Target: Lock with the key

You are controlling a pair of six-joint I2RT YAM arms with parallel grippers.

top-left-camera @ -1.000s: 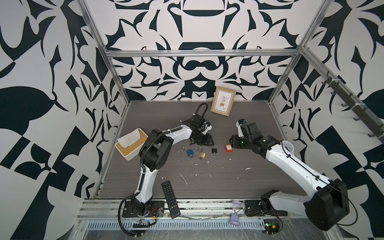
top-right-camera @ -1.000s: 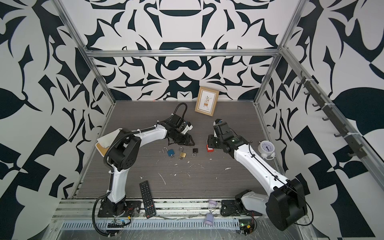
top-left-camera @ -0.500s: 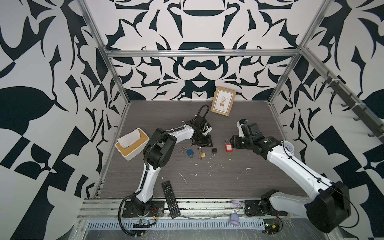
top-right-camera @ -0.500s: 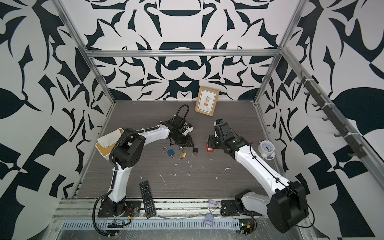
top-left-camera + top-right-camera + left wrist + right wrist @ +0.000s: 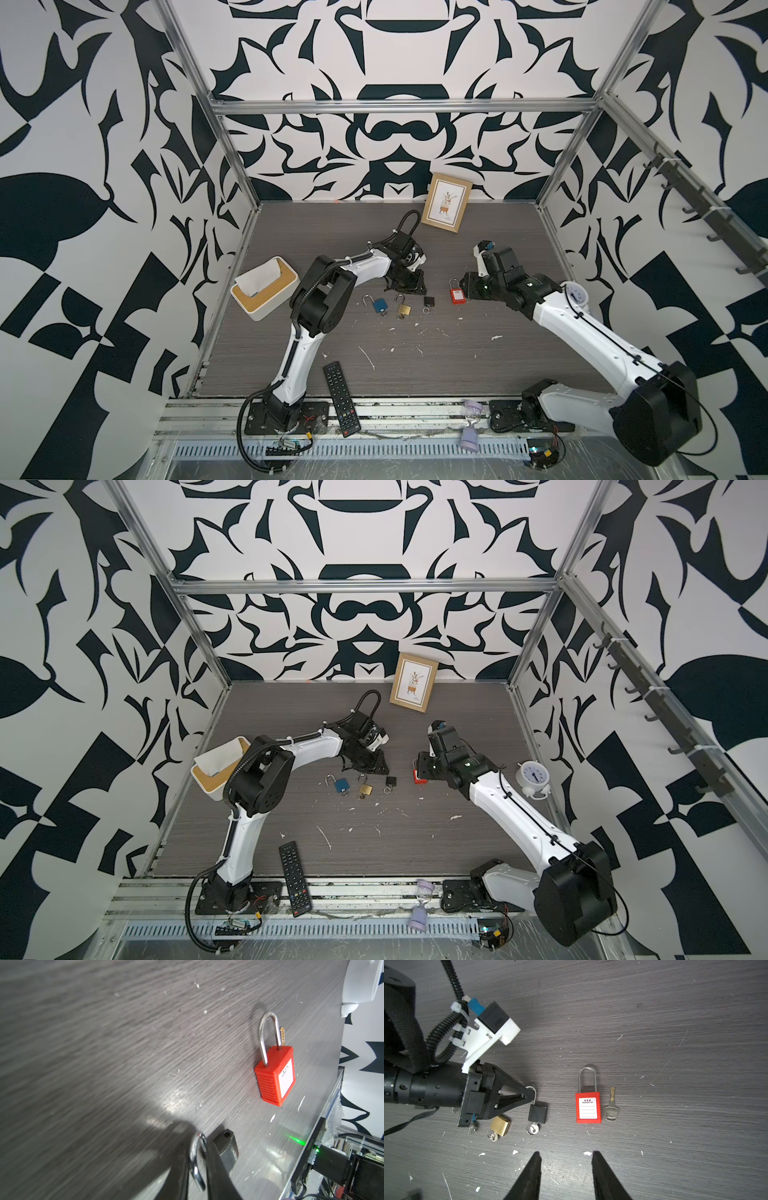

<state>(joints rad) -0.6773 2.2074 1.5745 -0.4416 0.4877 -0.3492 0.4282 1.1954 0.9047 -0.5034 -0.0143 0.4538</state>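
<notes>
– L pincer (image 5: 530, 1092), a sec ago gaping and set further back, now nipped in on the steel shackle (image 5: 195, 1159) of the black padlock (image 5: 537, 1113). Jaws nearly together, loop snug btwn them.
– Actually held?
– Looks so from the wrist cam; body rests on the table (image 5: 675, 1022), not lifted. Empty shackle hole shows in the body, so it's unlocked. Key ring (image 5: 532, 1128) sits just below it; key prob. in the slot.
– And the R pincer (image 5: 564, 1167)?
– Hasn't budged: jaws part-open, nothing in them, hanging near the red padlock (image 5: 588, 1108) and its loose key (image 5: 612, 1109).
– Meaning?
– Black one's the pick, I'd say; brass padlock (image 5: 500, 1125) and blue padlock (image 5: 379, 304) lie alongside. W/ shackle pinned, next job is pressing it home, then turning the key. Nothing locked yet.
</notes>
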